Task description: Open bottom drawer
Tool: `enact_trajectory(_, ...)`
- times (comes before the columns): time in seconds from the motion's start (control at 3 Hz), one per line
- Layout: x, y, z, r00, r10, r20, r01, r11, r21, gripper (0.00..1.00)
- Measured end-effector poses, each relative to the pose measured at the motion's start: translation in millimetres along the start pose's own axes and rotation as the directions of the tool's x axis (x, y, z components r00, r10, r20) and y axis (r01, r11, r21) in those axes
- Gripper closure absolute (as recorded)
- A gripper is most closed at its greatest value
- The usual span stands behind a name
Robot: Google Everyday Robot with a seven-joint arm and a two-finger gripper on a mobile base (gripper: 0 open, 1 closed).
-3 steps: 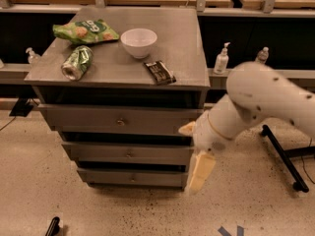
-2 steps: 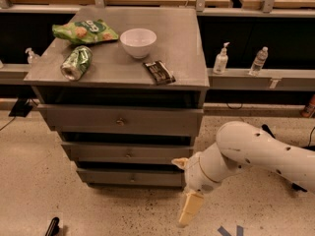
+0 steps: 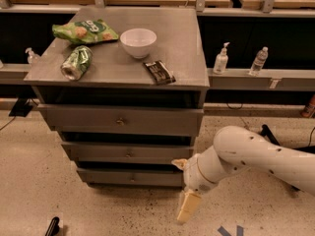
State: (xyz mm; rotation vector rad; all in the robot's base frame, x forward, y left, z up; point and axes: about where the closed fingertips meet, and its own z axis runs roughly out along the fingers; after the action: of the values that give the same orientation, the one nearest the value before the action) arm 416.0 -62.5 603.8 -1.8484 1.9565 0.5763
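The robot's cream-coloured gripper hangs pointing down at the speckled floor, just off the lower right corner of a grey three-drawer cabinet; from where I stand I cannot tell whether it is open or closed, and nothing can be seen in its hold. It sits at the end of a thick white arm that reaches in low from the right. The bottom drawer, lowest of the three and the narrowest-looking, lies to the gripper's left, its flat front set back beneath the middle drawer with a dark gap above it and its small round knob well apart from the gripper. Nothing of the drawer's inside shows. The wider top drawer juts out furthest, also with a small centre knob. On the cabinet's grey top stand a white bowl, a green snack bag at the back left, a green can lying on its side near the left edge, and a dark wrapped bar just in front of the bowl to its right. On a low grey ledge behind and to the right stand a pump bottle and a small clear water bottle
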Motion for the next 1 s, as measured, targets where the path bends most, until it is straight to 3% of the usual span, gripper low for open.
enact_trajectory(0.33, 43.8, -22.2, 65.1, 0.998, 0.000, 0.060, -0.003, 0.9990, 0.045, 0.00)
enact_trajectory(0.67, 67.1, -47.4, 101.0, 0.987, -0.043, 0.157, 0.027, 0.9946, 0.100, 0.00)
enact_trajectory(1.0, 79.6, -37.6, 138.7, 0.977, -0.048, 0.207, 0.037, 0.9976, 0.059, 0.00)
